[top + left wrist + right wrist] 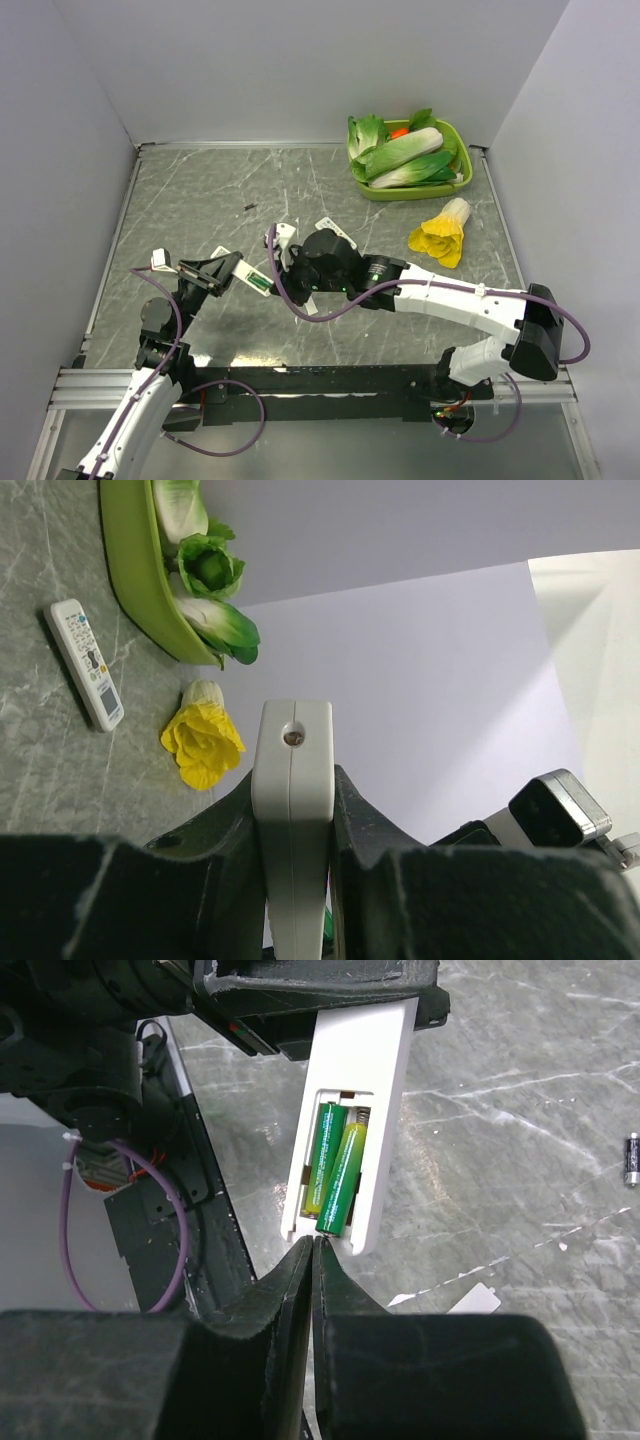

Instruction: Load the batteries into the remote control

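Remote control (355, 1110) held off the table (200, 200), clamped around its middle by left gripper (215, 272), jaws closed on its sides, rear compartment open and facing up. In the top view it sits at 8 o'clock from table centre. Batteries (338, 1175) both in the compartment: one straight in its bay, the other aslant, lower end at the compartment edge. Right gripper (313, 1245) at 4 o'clock of the batteries, fingers pressed together, holding nothing, tips just at the aslant battery's end. Second remote (85, 665) flat on table. Green tray (410, 192) at 1 o'clock.
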You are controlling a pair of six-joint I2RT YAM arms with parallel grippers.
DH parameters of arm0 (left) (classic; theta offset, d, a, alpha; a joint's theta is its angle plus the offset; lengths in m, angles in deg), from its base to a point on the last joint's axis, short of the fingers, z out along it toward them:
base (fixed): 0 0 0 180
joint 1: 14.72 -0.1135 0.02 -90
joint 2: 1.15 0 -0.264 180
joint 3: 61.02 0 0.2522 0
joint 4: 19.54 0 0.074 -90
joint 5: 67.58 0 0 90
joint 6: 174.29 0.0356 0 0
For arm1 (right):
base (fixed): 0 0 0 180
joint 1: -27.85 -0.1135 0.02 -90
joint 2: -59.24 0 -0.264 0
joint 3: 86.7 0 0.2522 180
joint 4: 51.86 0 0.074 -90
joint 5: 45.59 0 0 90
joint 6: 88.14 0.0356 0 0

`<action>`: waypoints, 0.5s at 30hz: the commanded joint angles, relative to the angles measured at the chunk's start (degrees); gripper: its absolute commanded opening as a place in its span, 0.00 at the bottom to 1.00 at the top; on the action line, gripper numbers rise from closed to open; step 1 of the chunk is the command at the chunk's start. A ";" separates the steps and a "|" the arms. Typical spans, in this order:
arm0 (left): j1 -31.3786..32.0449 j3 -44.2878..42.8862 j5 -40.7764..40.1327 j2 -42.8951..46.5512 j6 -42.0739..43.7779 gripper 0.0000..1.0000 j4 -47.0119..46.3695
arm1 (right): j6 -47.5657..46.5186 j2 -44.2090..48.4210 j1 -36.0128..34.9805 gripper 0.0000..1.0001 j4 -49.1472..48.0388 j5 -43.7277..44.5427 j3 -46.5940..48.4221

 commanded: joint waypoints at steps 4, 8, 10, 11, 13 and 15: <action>0.16 11.32 0.75 0.14 -2.02 0.02 -4.86 | -0.42 -1.44 0.70 0.11 -1.25 -0.96 3.39; 0.16 11.41 1.19 0.49 -1.93 0.02 -4.16 | -2.17 0.40 0.79 0.18 1.30 -1.84 3.39; 0.16 11.32 1.01 0.75 -1.85 0.02 -3.81 | -3.48 1.54 0.97 0.22 3.50 -2.36 3.30; 0.16 11.32 1.01 0.93 -1.85 0.02 -3.63 | -3.84 2.51 1.05 0.28 4.29 -2.98 3.30; 0.16 11.32 0.93 1.19 -1.85 0.02 -3.54 | -5.07 3.39 1.05 0.32 6.22 -3.86 3.65; 0.16 11.23 1.10 1.28 -1.76 0.02 -3.63 | -5.60 4.88 1.32 0.38 6.67 -4.12 3.39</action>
